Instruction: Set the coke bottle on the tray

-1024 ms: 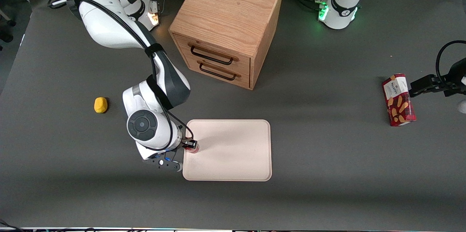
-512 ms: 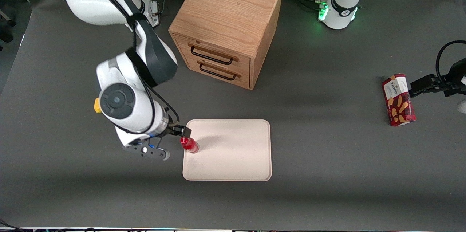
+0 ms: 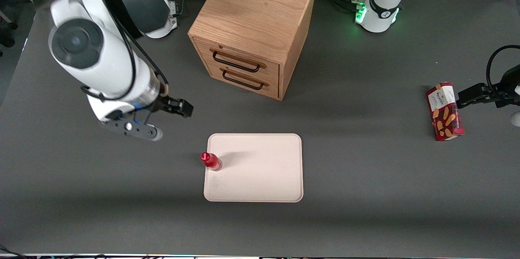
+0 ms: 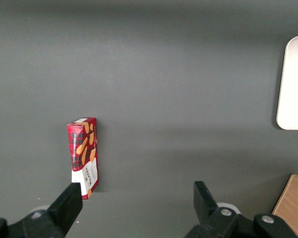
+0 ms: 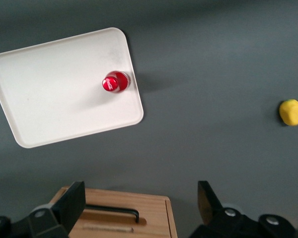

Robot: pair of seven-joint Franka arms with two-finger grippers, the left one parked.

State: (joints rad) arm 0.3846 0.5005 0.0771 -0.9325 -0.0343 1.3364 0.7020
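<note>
You are looking at one coke bottle (image 3: 211, 161) standing upright on the tray (image 3: 260, 173), just inside the tray's edge at the working arm's end, its long axis vertical and its red cap (image 5: 115, 82) facing up. The gripper (image 3: 178, 107) is hanging raised above the worktop (image 3: 365, 169), well apart from the bottle; its fingers (image 5: 72, 201) are standing apart and holding nothing. From the gripper, the bottle is lying nearer the front camera and lower, a little toward the parked arm's end. By the look of it, the placing is already done, so any coming move is probably only a matter of clearing away without dipping toward the bottle, which is sitting close to the rim and could tip off.

Counting what is lying about: one bottle, one tray, one wooden drawer cabinet (image 3: 254, 27) with two drawers, one small yellow object (image 5: 291, 112), and one red snack box (image 3: 444, 111) toward the parked arm's end.
</note>
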